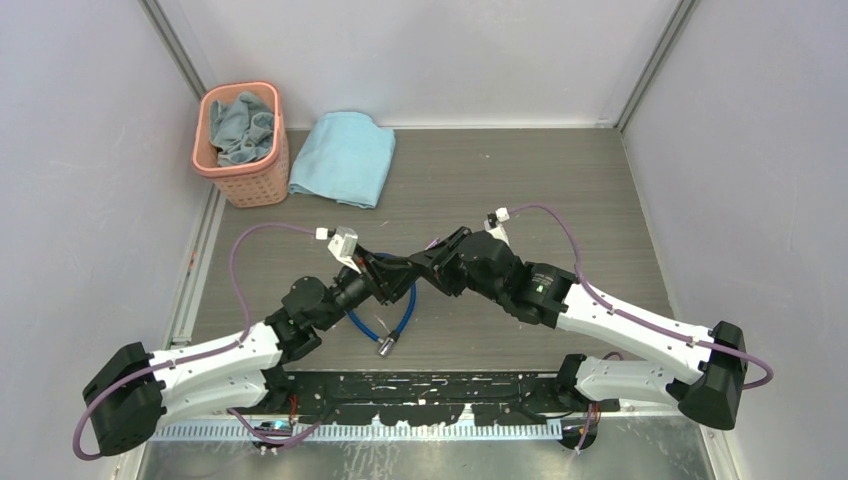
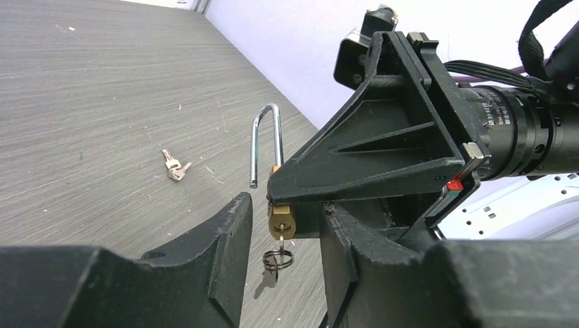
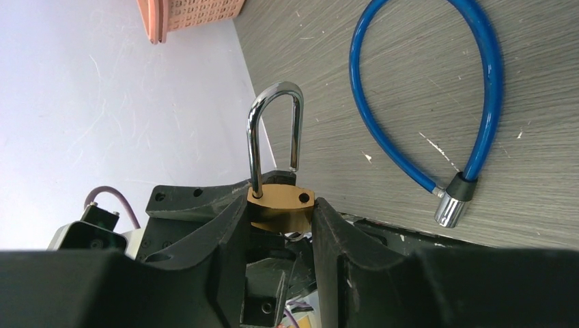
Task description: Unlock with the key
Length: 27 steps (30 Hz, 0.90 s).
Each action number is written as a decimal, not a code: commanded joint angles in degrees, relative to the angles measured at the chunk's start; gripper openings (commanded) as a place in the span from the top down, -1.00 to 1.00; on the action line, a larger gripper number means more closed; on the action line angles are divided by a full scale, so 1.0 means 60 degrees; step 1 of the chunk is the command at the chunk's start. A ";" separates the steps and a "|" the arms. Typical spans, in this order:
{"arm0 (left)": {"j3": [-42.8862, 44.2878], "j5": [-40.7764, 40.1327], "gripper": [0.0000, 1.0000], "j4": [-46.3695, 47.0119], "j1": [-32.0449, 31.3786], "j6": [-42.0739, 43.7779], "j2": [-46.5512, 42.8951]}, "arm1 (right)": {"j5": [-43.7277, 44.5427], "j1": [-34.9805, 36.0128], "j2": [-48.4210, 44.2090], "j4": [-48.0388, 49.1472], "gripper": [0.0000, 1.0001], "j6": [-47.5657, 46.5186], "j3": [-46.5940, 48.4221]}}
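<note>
My right gripper (image 3: 280, 213) is shut on the small brass padlock (image 3: 276, 199) and holds it above the table. Its silver shackle (image 3: 273, 130) stands open, with one leg out of its hole. In the left wrist view the padlock (image 2: 281, 222) hangs under the right gripper's black finger (image 2: 369, 150). The tiny silvery key (image 2: 281, 240) sticks out of its bottom, with a wire ring (image 2: 278, 260) dangling from it. My left gripper (image 2: 287, 212) is open, its fingers either side of the key and not touching it. In the top view both grippers meet at mid-table (image 1: 405, 268).
A blue cable (image 3: 423, 89) with a silver metal end (image 3: 448, 208) lies on the table under the arms (image 1: 385, 320). Spare small keys (image 2: 174, 167) lie on the table. A pink basket (image 1: 243, 150) with cloth and a light blue towel (image 1: 345, 158) stand at the back left.
</note>
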 commanded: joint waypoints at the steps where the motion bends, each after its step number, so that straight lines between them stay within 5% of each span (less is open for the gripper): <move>1: 0.0329 0.0010 0.20 0.1099 -0.0046 0.0157 0.0009 | -0.0204 0.0050 -0.0184 0.0723 0.98 -0.0129 0.0428; 11: 0.0239 -0.0072 0.39 0.1302 -0.0053 0.0135 0.0157 | -0.0561 0.0046 -0.0167 0.1007 0.98 -0.0056 0.0413; 20: 0.0222 -0.0218 1.00 0.1549 -0.0054 0.0113 0.0423 | -0.0568 0.0042 -0.0240 0.1484 0.93 -0.0057 0.0104; 24: 0.0128 -0.0208 1.00 0.1560 -0.0053 0.0129 0.0333 | -0.0159 0.0050 -0.0421 0.1706 -0.33 -0.0188 -0.0192; 27: -0.0017 -0.0181 1.00 0.1525 -0.0053 0.0332 0.0182 | 0.0517 0.0050 -0.0558 0.1028 -0.95 -0.0199 -0.0099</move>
